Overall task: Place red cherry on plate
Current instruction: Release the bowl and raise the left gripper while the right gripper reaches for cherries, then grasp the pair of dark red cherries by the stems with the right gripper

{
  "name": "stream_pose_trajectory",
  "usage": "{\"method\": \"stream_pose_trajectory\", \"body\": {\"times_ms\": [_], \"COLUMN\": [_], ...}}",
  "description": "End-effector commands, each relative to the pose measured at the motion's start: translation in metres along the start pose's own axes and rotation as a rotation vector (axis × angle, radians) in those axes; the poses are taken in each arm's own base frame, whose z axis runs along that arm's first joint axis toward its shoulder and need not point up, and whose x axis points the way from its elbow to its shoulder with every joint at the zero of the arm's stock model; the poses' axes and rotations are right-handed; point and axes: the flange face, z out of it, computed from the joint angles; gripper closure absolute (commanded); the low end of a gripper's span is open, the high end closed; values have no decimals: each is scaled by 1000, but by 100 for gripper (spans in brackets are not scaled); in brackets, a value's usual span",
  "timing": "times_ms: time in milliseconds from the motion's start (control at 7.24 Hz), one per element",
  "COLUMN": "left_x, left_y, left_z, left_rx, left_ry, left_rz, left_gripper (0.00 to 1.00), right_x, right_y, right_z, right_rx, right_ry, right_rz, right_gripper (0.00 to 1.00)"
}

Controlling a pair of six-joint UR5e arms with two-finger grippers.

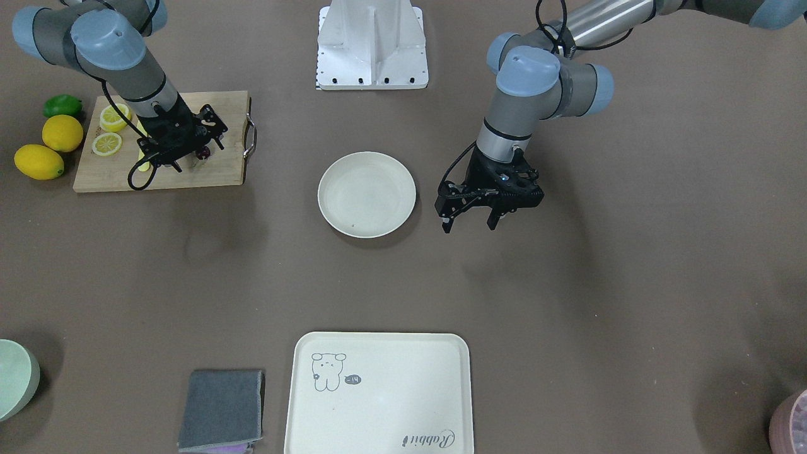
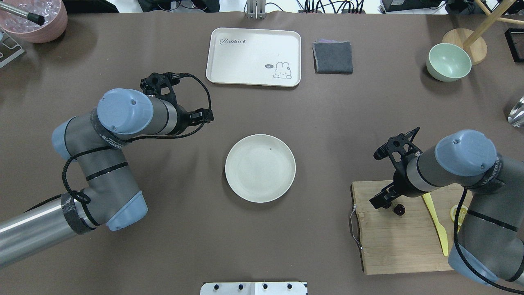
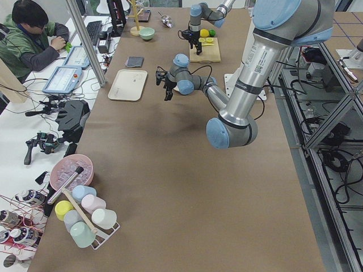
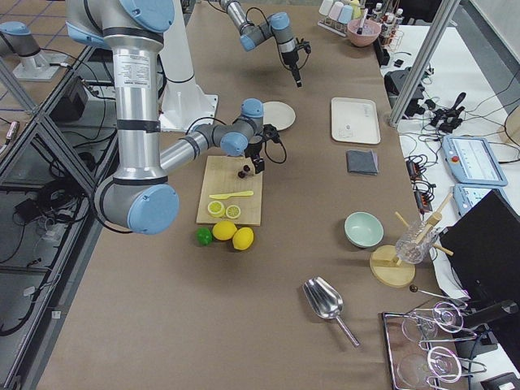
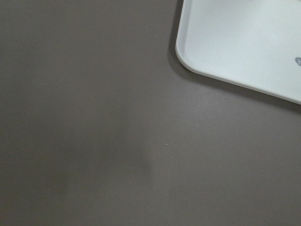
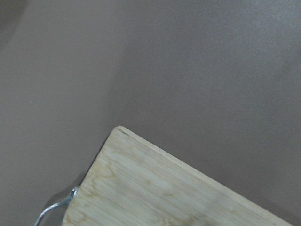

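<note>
The red cherry (image 1: 203, 152) is a tiny dark pair lying on the wooden cutting board (image 1: 189, 176), also seen from overhead as a dark dot (image 2: 399, 209). My right gripper (image 1: 197, 155) points down over it, its jaws apart and one on each side of the cherry. I cannot tell whether they touch it. The plate (image 1: 366, 194), round, off-white and bare, sits mid-table (image 2: 260, 168). Beside the plate, on the side away from the board, my left gripper (image 1: 469, 226) hangs open over bare table with nothing in it.
On the board lie lemon slices (image 1: 107, 144) and a yellow knife (image 2: 436, 221). Two lemons (image 1: 39, 161) and a lime (image 1: 62, 105) lie next to it. A rabbit tray (image 1: 378, 394), a grey cloth (image 1: 222, 408) and a green bowl (image 2: 448, 62) line the far edge.
</note>
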Motion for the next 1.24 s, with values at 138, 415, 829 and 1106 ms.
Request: {"method": "stream_pose_trajectory", "body": {"times_ms": [138, 415, 829, 1106], "left_x": [-1, -1, -1, 0], "left_y": [-3, -3, -3, -2], "left_z": [-1, -2, -2, -3], "left_rx": [5, 6, 6, 5], "left_ry": [-1, 1, 1, 5], "left_rz": [-3, -2, -2, -1], "left_gripper": [2, 2, 2, 2], "right_x": [-6, -9, -11, -10], "right_y": [16, 14, 12, -3], "right_z": [13, 11, 3, -11], "right_rx": [-38, -32, -12, 20], "right_ry": [0, -5, -3, -16], "right_rz": [-10, 5, 6, 22], "right_gripper": [13, 100, 100, 100]}}
